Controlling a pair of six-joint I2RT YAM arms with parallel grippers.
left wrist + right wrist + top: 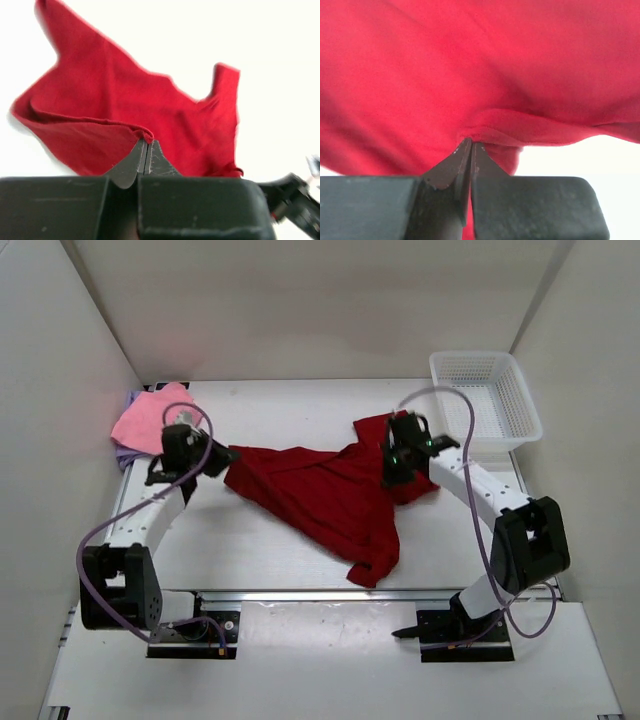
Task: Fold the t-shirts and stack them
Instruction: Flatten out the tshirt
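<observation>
Table: red t-shirt, lavender t-shirt, basket

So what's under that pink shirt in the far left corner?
A lavender purple shirt lies under the pink shirt; only its edges peek out at the left. The rest is covered, so its fold cannot be judged.

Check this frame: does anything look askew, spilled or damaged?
Nothing spilled or damaged. The dark red shirt is bunched and diagonal, pinched by the left pincer and right pincer; the pink shirt sits askew on the lavender shirt.
</observation>
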